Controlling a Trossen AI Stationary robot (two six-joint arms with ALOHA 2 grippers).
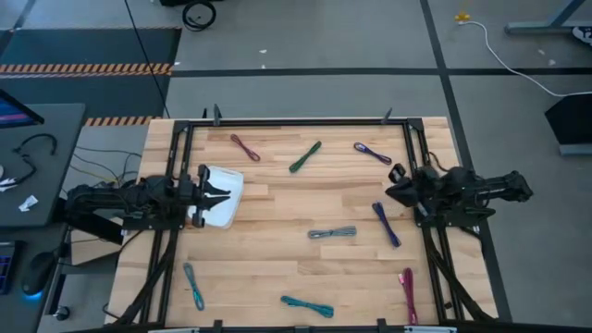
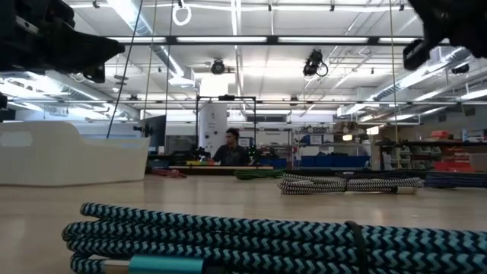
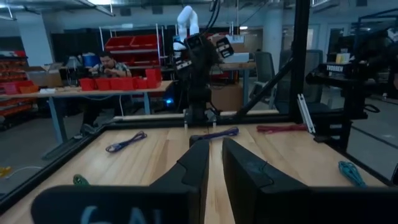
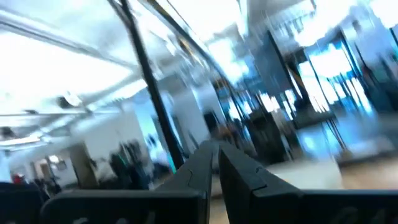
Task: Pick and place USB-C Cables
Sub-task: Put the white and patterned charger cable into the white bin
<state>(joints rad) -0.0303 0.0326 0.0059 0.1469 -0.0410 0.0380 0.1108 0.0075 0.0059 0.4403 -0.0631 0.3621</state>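
Note:
Several short folded USB-C cables lie flat on the wooden table: maroon [image 1: 245, 147], green [image 1: 304, 156], purple [image 1: 372, 153], dark blue [image 1: 386, 224], grey [image 1: 332, 232], light blue [image 1: 193, 285], teal [image 1: 307, 305] and maroon-pink [image 1: 408, 294]. The teal one fills the low view's foreground [image 2: 266, 240]. My left gripper [image 1: 222, 192] hovers over the white bin [image 1: 225, 199] at the table's left side. Its fingers [image 3: 199, 171] are nearly together and hold nothing. My right gripper [image 1: 390, 191] is at the right side above the table, shut and empty, tipped up toward the ceiling [image 4: 216, 155].
A black frame [image 1: 296, 121] runs along the table's edges. The bin [image 2: 72, 152] stands on the table's left part. Bare wood lies between the scattered cables in the middle. A person sits at a bench [image 2: 230, 152] in the room beyond the table.

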